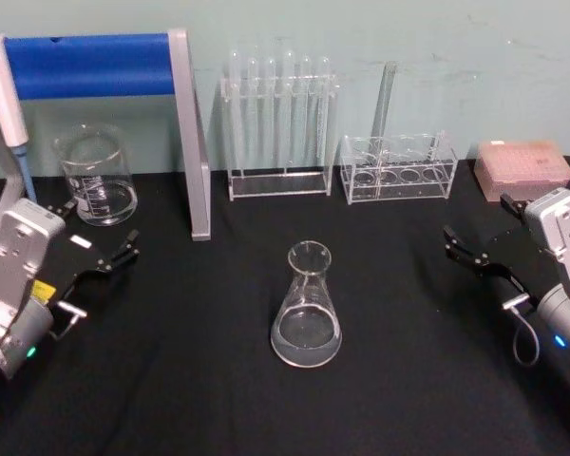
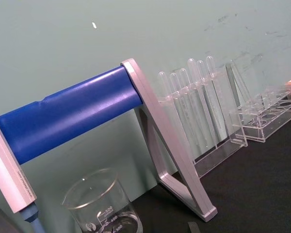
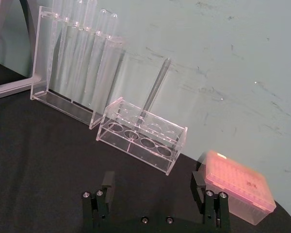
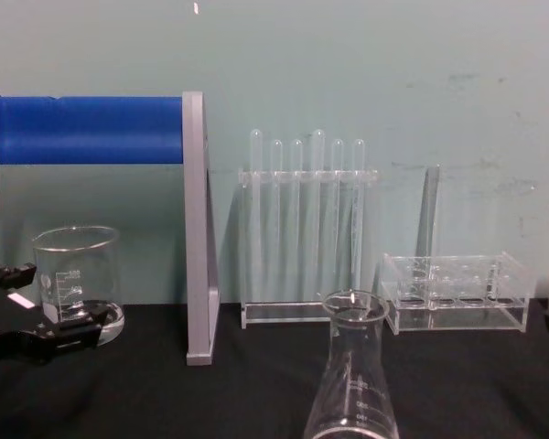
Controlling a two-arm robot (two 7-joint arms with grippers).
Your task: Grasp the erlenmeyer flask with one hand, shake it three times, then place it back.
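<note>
**Q:** Where does the flask stand?

**A:** The flask (image 1: pixel 306 309) stands upright near the middle of the black table (image 1: pixel 408 380), with its mouth open to the top. It is in front of the tall rack (image 1: pixel 277 123) of test tubes and nothing touches it. In the chest view the flask (image 4: pixel 352 384) rises at the near edge, showing white marks on its wall.

**Q:** How are the two grippers placed?

**A:** The left gripper (image 1: pixel 125 249) hovers over the left side of the table, just in front of the beaker (image 1: pixel 95 176). Its fingers are apart and hold nothing. The right gripper (image 1: pixel 456 244) sits at the right side, near the pink box (image 1: pixel 522 169). The right wrist view shows its fingers (image 3: pixel 106 182) spread wide with bare cloth between them. Both grippers are well apart from the flask.

**Q:** What lines the back?

**A:** From the left: a blue bar (image 1: pixel 85 65) on a grey frame (image 1: pixel 192 142), the tall rack, and a low rack (image 1: pixel 397 171) holding one upright tube (image 1: pixel 386 100).
</note>
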